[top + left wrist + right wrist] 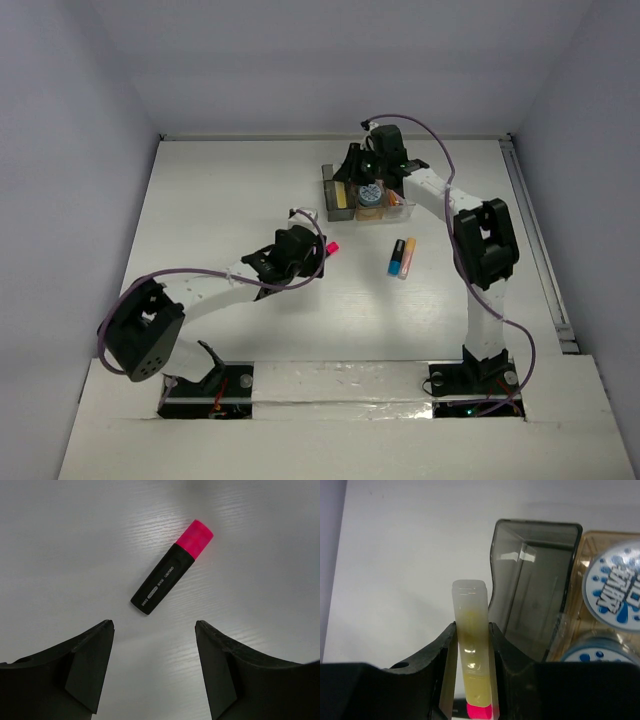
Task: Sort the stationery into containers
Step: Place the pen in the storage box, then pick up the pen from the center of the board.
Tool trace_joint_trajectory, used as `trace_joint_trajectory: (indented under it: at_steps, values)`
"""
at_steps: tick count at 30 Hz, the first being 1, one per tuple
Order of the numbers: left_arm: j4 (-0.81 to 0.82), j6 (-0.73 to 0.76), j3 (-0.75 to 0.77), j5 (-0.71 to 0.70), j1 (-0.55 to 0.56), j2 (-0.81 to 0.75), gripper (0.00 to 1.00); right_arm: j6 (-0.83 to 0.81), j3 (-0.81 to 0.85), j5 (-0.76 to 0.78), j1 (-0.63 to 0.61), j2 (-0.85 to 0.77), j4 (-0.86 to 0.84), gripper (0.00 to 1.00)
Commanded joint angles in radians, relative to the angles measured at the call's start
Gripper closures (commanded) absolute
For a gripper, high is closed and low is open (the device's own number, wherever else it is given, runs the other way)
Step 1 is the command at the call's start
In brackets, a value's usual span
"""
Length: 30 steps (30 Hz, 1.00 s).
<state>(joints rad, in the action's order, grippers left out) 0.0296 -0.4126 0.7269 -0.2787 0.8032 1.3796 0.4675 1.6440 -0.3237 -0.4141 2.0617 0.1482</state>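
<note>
My right gripper (471, 625) is shut on a yellow highlighter with a clear end (480, 711). It holds the highlighter just left of the dark grey bin (535, 580), which looks empty. In the top view the highlighter (342, 194) shows at that bin. The amber bin (372, 212) holds two blue-and-white discs (615, 587). My left gripper (154, 625) is open above the table. A pink-and-black highlighter (167, 570) lies just beyond its fingertips; its pink cap shows in the top view (331, 246). No other yellow highlighter is in view.
A blue highlighter (397, 258) and an orange one (407, 257) lie side by side on the table in front of the bins. The clear bin (402, 206) is the right end of the row. White walls enclose the table.
</note>
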Motion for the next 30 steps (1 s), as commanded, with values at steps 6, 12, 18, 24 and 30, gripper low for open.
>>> trace_joint_trajectory:
  at_steps: [6,12,18,24,30]
  values:
    - [0.185,0.118,0.016,0.009,-0.018,0.076,0.36,-0.024,0.103,0.06,-0.022,0.077,-0.044,0.5]
    - [0.245,0.181,0.016,0.084,-0.048,0.113,0.36,-0.038,0.112,0.075,-0.031,0.046,-0.032,0.01]
    - [0.267,0.241,0.045,0.153,-0.068,0.157,0.36,-0.078,0.044,0.124,-0.031,-0.145,-0.016,0.38]
    - [0.268,0.282,0.08,0.202,-0.068,0.236,0.37,-0.038,-0.293,0.176,-0.031,-0.422,-0.137,0.91]
    - [0.247,0.285,0.112,0.17,-0.068,0.3,0.42,0.042,-0.544,0.192,-0.031,-0.604,-0.235,0.63]
